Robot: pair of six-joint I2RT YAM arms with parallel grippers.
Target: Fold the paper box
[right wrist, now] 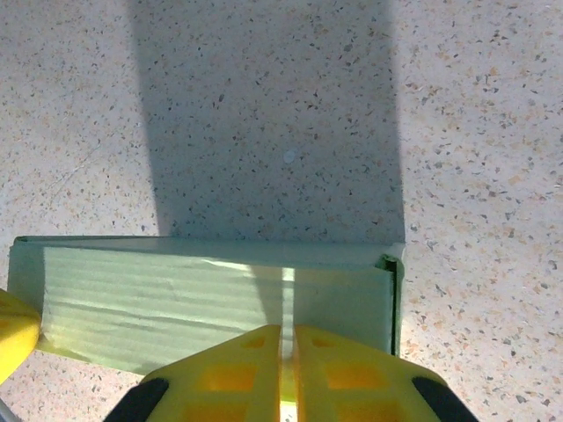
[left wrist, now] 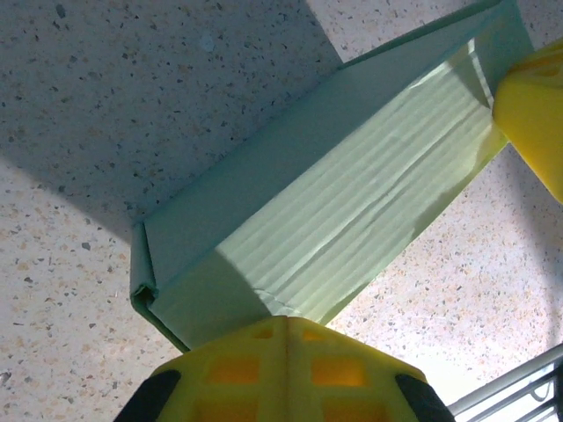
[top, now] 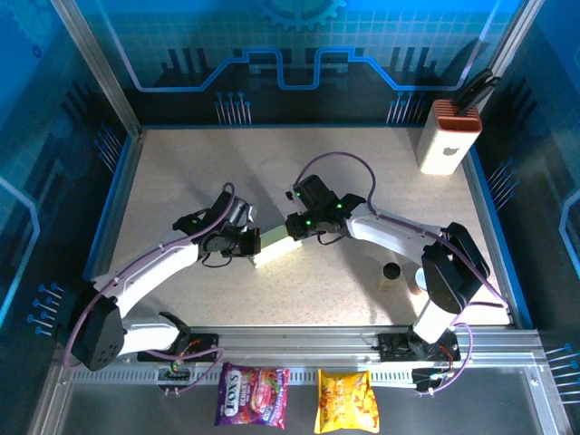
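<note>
The paper box (top: 272, 248) is pale green card folded into a long shallow shape, lying slanted at the middle of the table between both arms. My left gripper (top: 250, 243) is shut on its near-left end; in the left wrist view its yellow fingertips (left wrist: 286, 322) meet on the edge of the box (left wrist: 334, 229). My right gripper (top: 298, 230) is part open at the far-right end. In the right wrist view its jaws (right wrist: 288, 332) straddle a wall of the box (right wrist: 176, 303), close to the corner. Each wrist view catches the other gripper's yellow finger at the frame edge.
A white block with an orange ribbed top (top: 449, 136) stands at the back right corner. A small dark round object (top: 391, 270) lies near the right arm. Two snack packets (top: 252, 395) (top: 344, 401) lie in front of the table's near rail. The speckled table (top: 181, 172) is walled in blue.
</note>
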